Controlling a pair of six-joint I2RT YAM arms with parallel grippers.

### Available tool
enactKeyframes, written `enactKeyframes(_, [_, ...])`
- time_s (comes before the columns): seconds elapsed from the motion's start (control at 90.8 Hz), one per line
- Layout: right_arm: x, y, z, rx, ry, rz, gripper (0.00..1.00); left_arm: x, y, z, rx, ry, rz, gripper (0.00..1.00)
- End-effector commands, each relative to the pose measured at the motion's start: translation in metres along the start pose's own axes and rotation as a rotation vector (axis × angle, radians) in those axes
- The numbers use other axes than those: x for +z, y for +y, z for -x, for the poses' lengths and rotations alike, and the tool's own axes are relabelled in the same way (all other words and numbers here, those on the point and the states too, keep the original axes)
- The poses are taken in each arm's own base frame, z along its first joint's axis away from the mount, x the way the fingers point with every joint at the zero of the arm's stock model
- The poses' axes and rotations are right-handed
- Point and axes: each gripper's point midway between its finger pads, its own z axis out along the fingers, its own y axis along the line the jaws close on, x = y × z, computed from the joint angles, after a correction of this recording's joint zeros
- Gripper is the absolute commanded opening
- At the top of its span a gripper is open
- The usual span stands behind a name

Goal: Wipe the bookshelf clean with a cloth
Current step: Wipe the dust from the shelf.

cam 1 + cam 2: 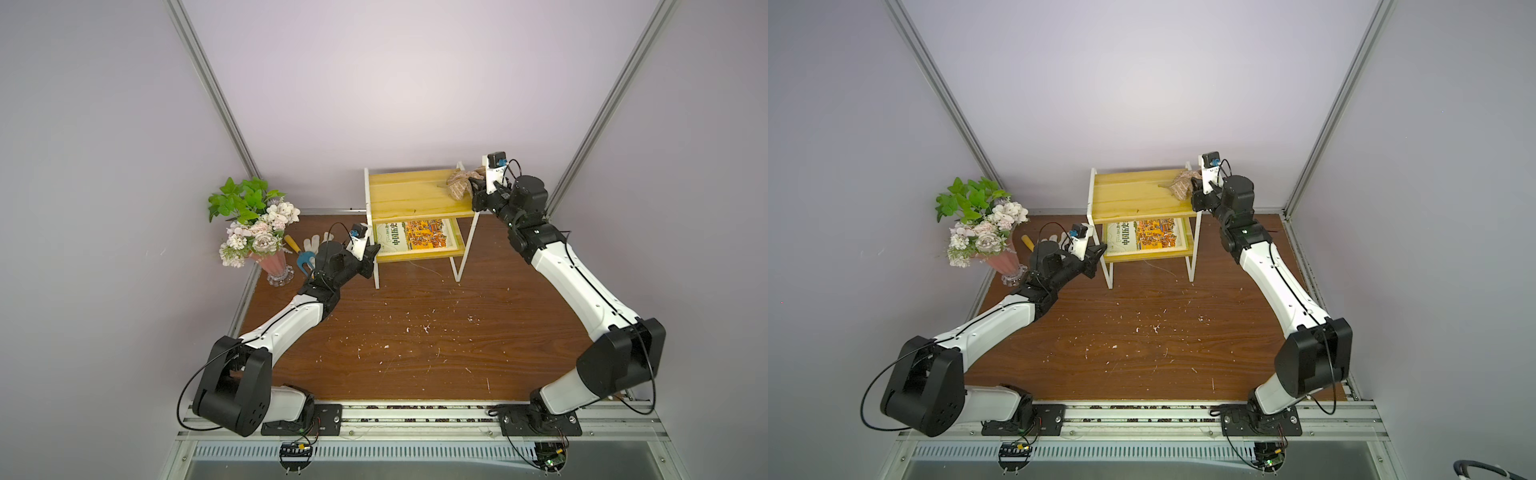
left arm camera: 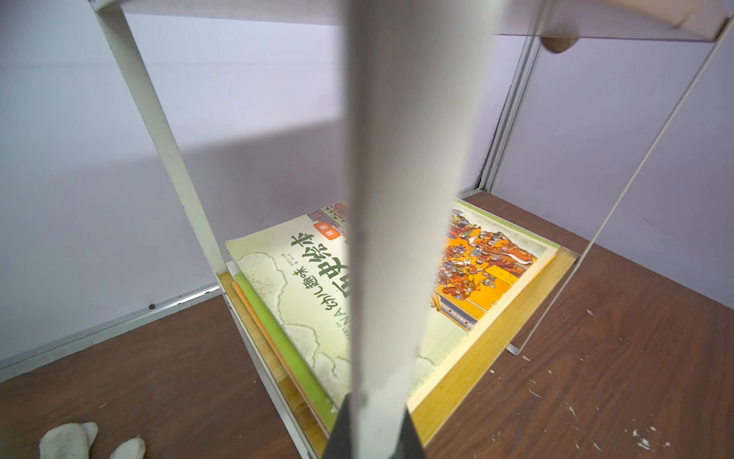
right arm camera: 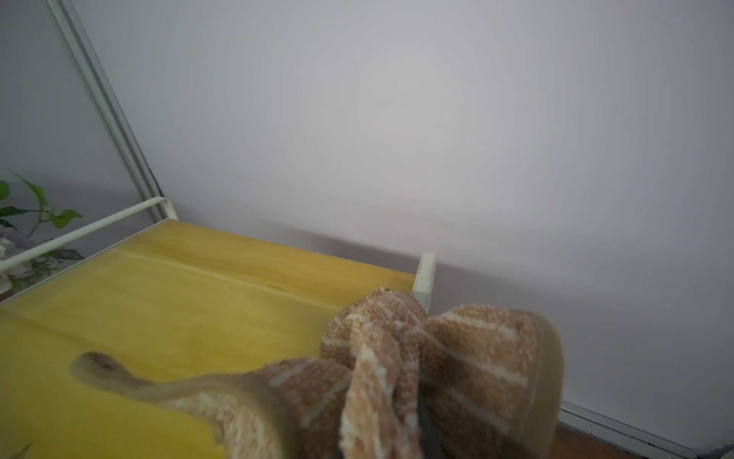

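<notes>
the left gripper (image 1: 373, 254) is clamped on the front left leg of the bookshelf (image 1: 409, 193), beside its lower board. at the top board's far right corner sits the bunched cloth (image 1: 458, 186), pinched in the right gripper (image 1: 475, 188).

1. One bookshelf (image 1: 409, 195), with two boards.
2. One cloth (image 1: 457, 188).
3. At least two stacked books (image 2: 286, 278); the exact count is hidden.
4. One glove (image 1: 315, 242), one garden fork (image 1: 297, 251), one vase of flowers (image 1: 277, 268).
5. Two grippers: left gripper (image 1: 376, 252), right gripper (image 1: 473, 188).
</notes>
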Motion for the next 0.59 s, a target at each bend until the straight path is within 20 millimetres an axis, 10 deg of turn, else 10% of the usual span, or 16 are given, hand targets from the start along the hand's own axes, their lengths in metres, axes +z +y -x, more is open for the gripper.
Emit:
enactKeyframes(0.0, [-0.003, -0.006, -0.024, -0.042, 0.177, -0.029, 0.0, -0.001, 0.006, -0.011, -0.044, 0.056, 0.002, 0.0])
enactKeyframes(0.286, [-0.084, 0.021, -0.059, -0.014, 0.171, 0.085, 0.0, -0.001, 0.016, -0.007, -0.052, 0.04, 0.021, 0.0])
enactKeyframes(0.407, [-0.044, 0.016, -0.05, 0.017, 0.122, 0.072, 0.0, 0.0, 0.014, -0.005, -0.041, 0.038, 0.002, 0.0])
enactKeyframes(0.583, [0.037, 0.011, 0.024, 0.031, 0.024, 0.087, 0.0, 0.0, 0.008, -0.005, 0.001, 0.038, -0.033, 0.0])
